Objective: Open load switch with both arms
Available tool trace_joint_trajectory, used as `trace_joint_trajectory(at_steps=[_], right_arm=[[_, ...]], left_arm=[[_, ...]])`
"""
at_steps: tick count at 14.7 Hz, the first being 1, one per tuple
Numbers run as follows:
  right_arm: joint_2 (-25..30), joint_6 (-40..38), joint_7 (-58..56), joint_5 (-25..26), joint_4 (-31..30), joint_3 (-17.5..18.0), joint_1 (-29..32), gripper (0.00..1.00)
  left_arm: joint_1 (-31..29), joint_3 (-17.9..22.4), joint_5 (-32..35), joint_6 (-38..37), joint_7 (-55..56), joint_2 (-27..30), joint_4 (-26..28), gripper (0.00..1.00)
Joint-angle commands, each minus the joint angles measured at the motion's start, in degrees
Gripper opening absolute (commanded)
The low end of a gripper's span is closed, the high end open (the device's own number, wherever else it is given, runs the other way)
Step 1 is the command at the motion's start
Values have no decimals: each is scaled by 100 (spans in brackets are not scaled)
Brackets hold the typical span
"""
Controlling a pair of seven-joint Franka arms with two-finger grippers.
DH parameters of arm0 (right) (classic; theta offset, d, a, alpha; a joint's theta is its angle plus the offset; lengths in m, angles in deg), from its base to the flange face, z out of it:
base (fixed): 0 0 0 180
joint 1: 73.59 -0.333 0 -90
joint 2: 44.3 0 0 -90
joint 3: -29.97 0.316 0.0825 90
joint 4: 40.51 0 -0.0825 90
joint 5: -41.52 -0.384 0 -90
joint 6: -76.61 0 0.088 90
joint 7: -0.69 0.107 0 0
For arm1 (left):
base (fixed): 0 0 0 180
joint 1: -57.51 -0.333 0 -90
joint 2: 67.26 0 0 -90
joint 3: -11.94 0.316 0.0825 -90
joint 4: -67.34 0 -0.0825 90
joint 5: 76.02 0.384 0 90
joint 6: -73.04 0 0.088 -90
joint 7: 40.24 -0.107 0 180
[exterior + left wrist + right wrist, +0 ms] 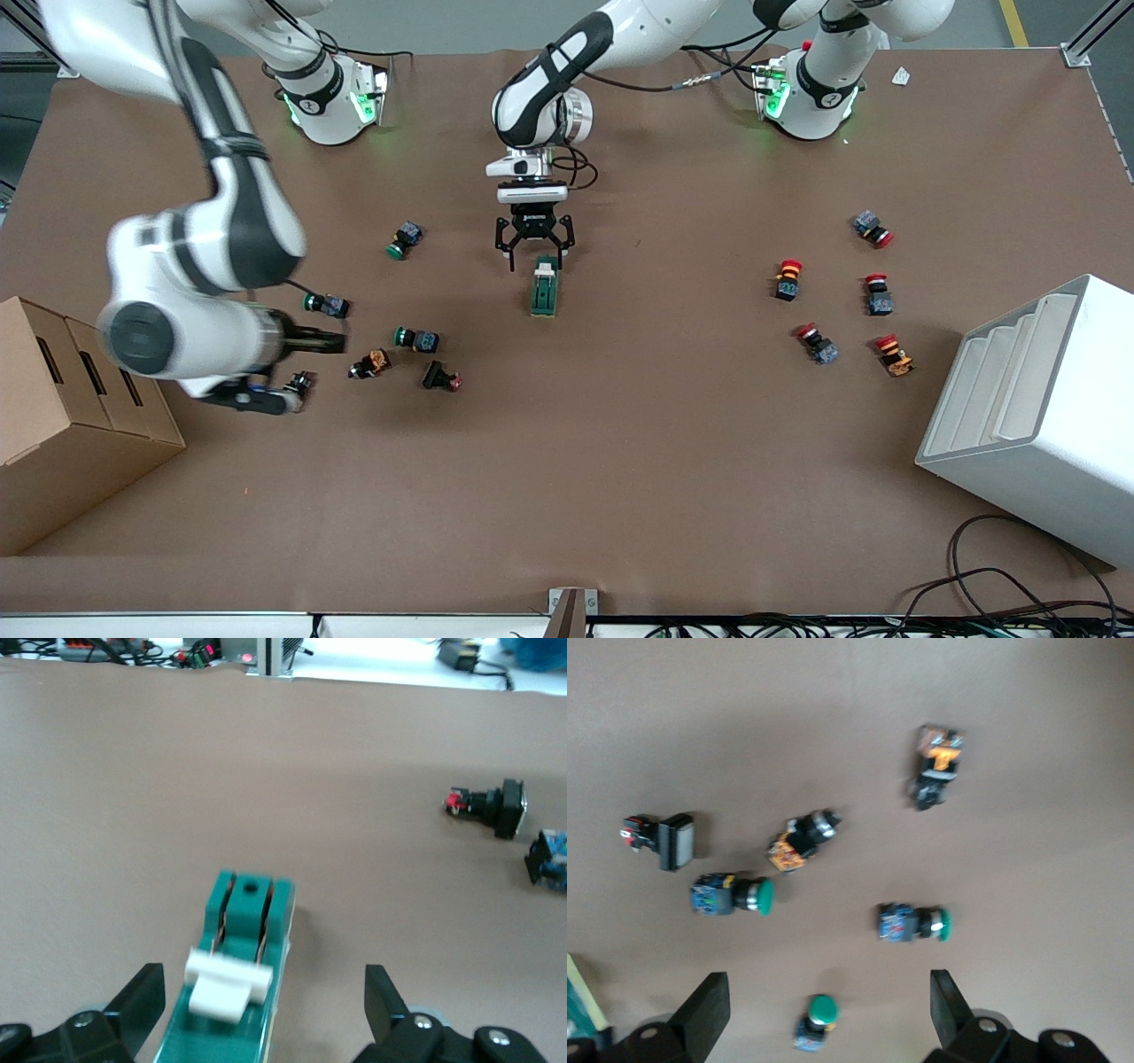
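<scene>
Lying flat near the middle of the front view, the load switch (544,288) is a long dark-green block with a white handle piece (546,264) at one end. Its long side runs up and down the picture. The white end points up, toward the robots' bases, and the plain green end points down toward the front camera. In the left wrist view two thin copper-colored strips run along its top, with a small round hole between them.

The left gripper (534,251) sits just above the white end, fingers spread wide apart on either side of it and not touching it. The right gripper (824,1010) hangs over the green push-buttons (416,338) at the middle left of the front view, fingers wide apart and holding nothing.
</scene>
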Motion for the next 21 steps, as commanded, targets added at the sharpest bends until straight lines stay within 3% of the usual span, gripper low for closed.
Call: trace_joint_trajectory(at_steps=[1,7,15,21], right_arm=[[725,249,-743,155,-609,136,440,100],[1306,109,-1165,428,-539,136,634,100],[1280,-672,-1466,419,392,136,836,100],[1245,-1254,-1518,375,885,145,845,100]], left_arm=[[-108,-32,-1284,80,-1396,412,-424,99],[-740,-32,-3281,71,-3815,1123,-997,100],[-1847,-24,-5382,-52,-6408,2239,-1103,100],[-2849,-32,-6754,-1210,-8965,2548,-1787,100]])
